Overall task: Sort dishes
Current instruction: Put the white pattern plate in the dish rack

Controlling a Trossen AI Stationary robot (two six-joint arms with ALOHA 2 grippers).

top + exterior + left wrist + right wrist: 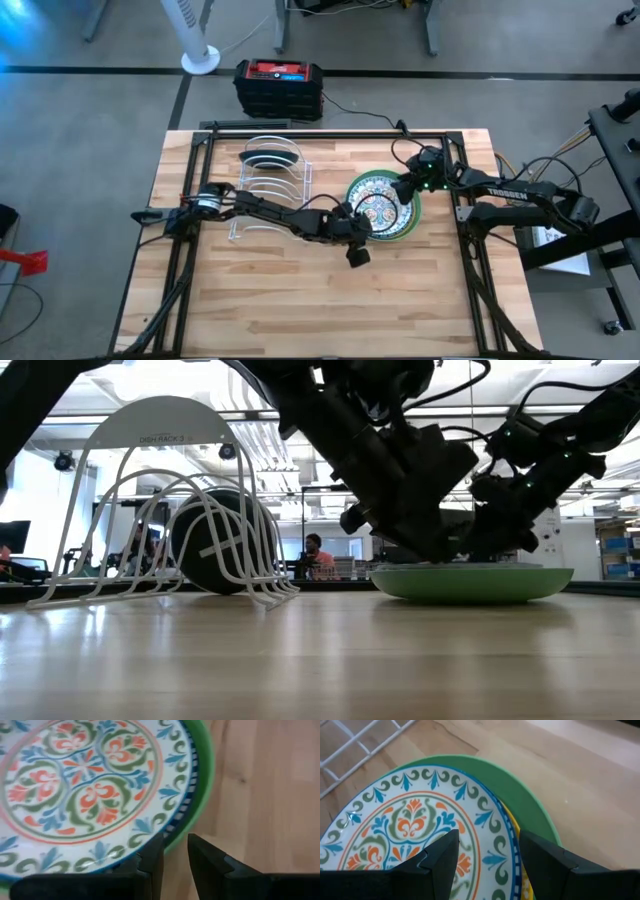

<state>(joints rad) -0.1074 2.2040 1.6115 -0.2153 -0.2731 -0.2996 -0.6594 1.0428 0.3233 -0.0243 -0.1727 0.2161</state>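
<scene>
Three plates lie stacked on the table (pixel 385 205). A white plate with a red, green and blue flower pattern (pixel 85 785) is on top, a yellowish one (pixel 519 870) is under it, and a plain green one (pixel 470 582) is at the bottom. A dark teal plate (pixel 272 155) stands on edge in the white wire rack (pixel 268 185). My left gripper (pixel 174 852) points down at the stack's near-left rim, fingers a narrow gap apart. My right gripper (pixel 489 845) is open over the stack's far-right rim. My left gripper has one finger (pixel 152 862) over the patterned plate's rim and the other (pixel 205 862) outside the green plate's rim (pixel 175 845). It comes from above. I cannot tell whether the fingers touch the plates. My right gripper straddles the top plate's blue-lined rim (pixel 510 837) from above; I cannot tell whether it touches it.
The rack stands left of the stack, its nearer slots free. Bare wooden tabletop (pixel 330 300) lies toward the near edge. A black and red box (pixel 278 85) sits on the floor beyond the far edge. People show in the room behind the table (pixel 320 555).
</scene>
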